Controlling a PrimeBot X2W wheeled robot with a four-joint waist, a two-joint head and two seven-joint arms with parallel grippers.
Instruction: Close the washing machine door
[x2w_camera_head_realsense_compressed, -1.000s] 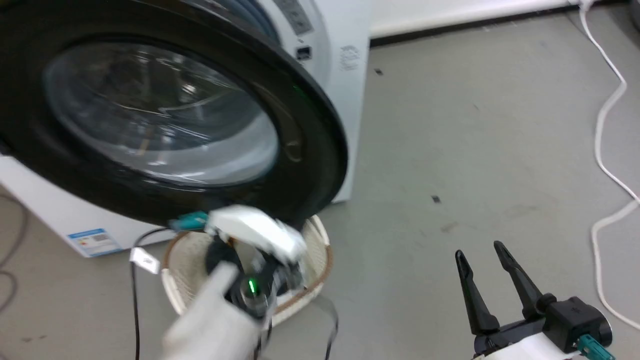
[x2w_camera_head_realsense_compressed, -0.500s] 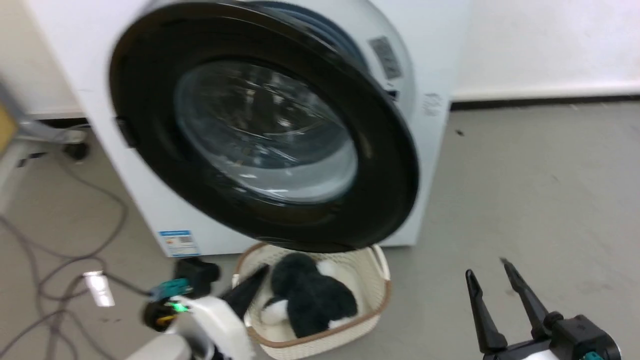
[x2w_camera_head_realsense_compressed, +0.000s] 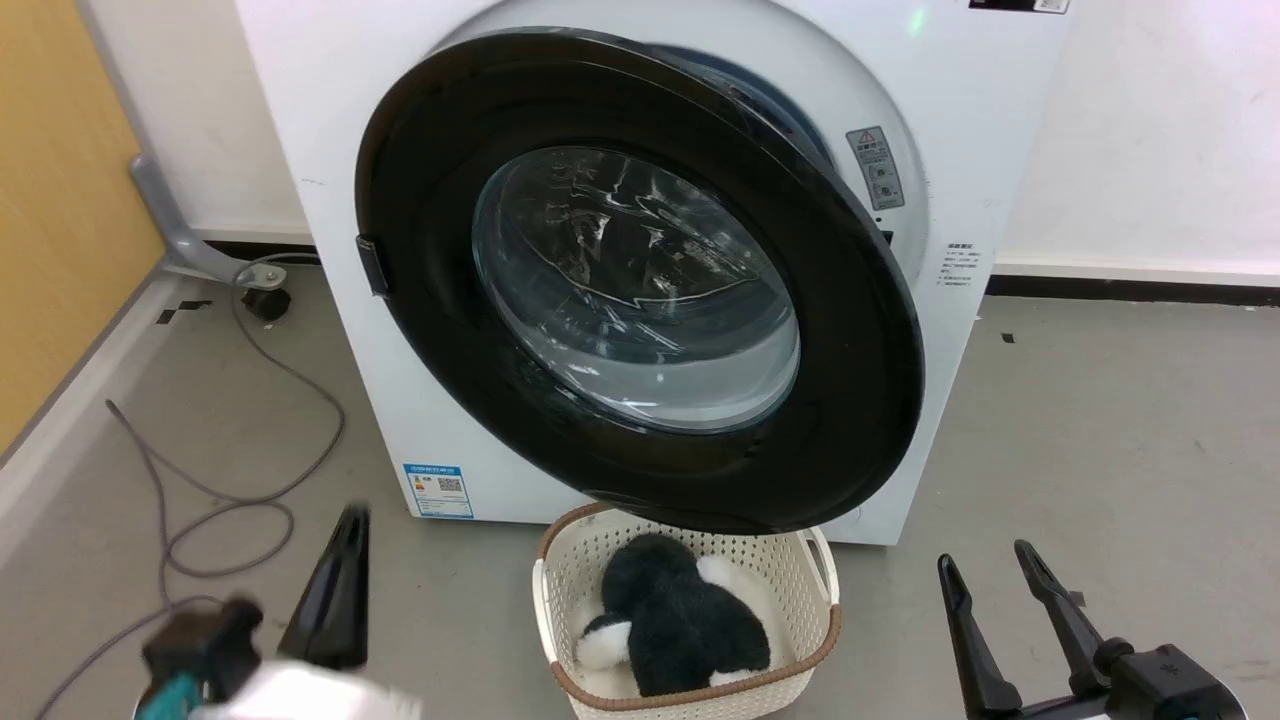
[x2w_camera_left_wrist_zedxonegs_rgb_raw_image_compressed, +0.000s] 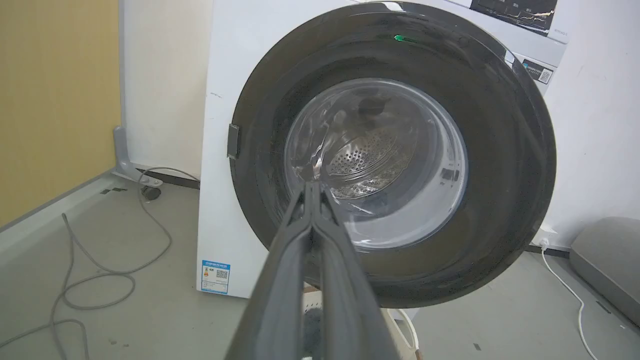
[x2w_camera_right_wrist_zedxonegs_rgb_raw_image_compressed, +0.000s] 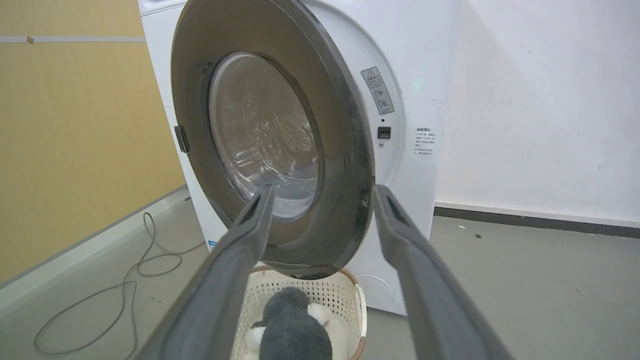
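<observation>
1. Washing machine door (x2w_camera_head_realsense_compressed: 640, 280): centre of head view, ajar. Its hinge (x2w_camera_head_realsense_compressed: 371, 266) is at the left edge, and the right edge stands clear of the machine front, w/ a gap showing at upper right.
2. Washing machine (x2w_camera_head_realsense_compressed: 960, 100): white front-loader behind the door, against a white wall. Blue label (x2w_camera_head_realsense_compressed: 437, 490) at lower left of its front.
3. L gripper (x2w_camera_head_realsense_compressed: 352, 520): lower left of head view, blurred, fingers pressed together w/ nothing btwn them, apart from the door. In L wrist view the L gripper (x2w_camera_left_wrist_zedxonegs_rgb_raw_image_compressed: 312, 192) lines up w/ the glass window, and drum perforations show through it.
4. R gripper (x2w_camera_head_realsense_compressed: 985, 558): lower right of head view, fingers spread wide, empty, well apart from the door. In R wrist view the R gripper (x2w_camera_right_wrist_zedxonegs_rgb_raw_image_compressed: 324, 192) frames the door's lower rim.
5. Cream laundry basket (x2w_camera_head_realsense_compressed: 548, 600): bottom centre, on the floor below the door's bottom edge, w/ a black-and-white plush toy (x2w_camera_head_realsense_compressed: 680, 625) inside.
6. Grey cable (x2w_camera_head_realsense_compressed: 250, 500): loops on the floor at left.
</observation>
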